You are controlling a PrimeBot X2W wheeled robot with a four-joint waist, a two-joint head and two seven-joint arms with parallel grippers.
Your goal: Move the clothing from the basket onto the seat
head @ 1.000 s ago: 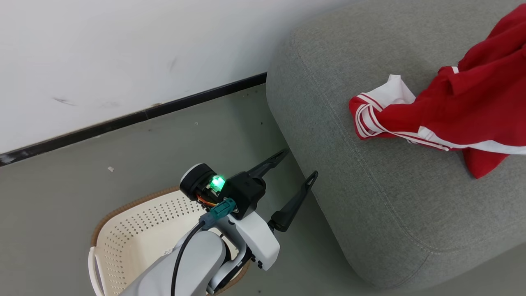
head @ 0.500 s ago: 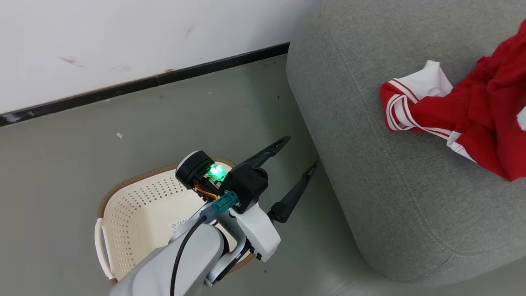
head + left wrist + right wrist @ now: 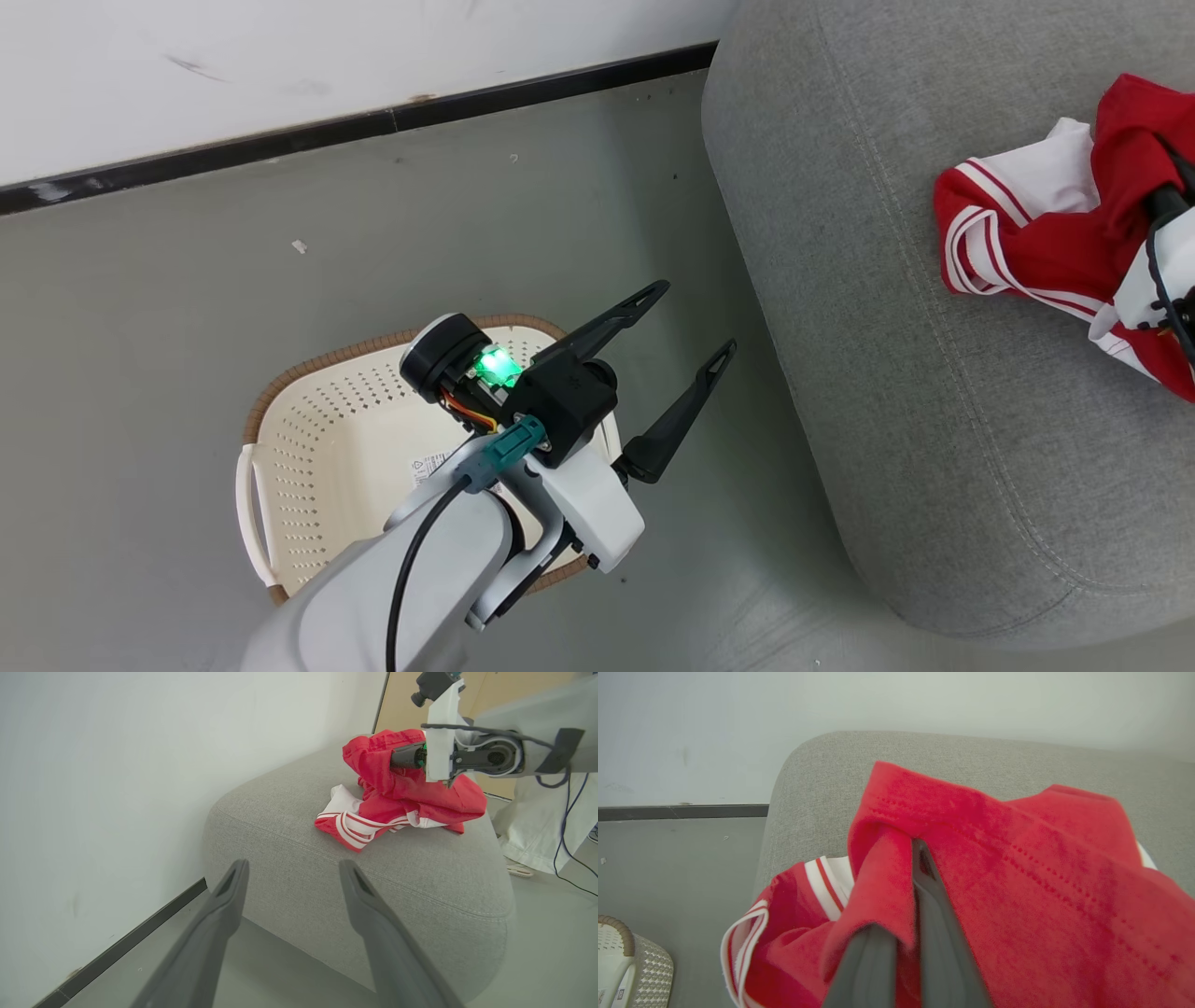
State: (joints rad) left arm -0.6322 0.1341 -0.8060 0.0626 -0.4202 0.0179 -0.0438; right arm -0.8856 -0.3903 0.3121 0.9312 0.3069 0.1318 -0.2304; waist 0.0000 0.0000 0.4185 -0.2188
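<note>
Just one basket (image 3: pixel 317 448), one clothing heap (image 3: pixel 1027 257).

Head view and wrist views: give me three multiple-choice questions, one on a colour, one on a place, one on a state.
1. The basket has a rim coloured: A brown, B blue, C black.
2. The clothing lies: A in the basket, B on the seat, C on a table.
3. The right tool is: A wide open, B shut on the clothing, C shut on nothing.
Answers: 1 A, the woven rim shows brown; 2 B, the red fabric rests on the grey seat; 3 B, its fingers pinch a red fold.
</note>
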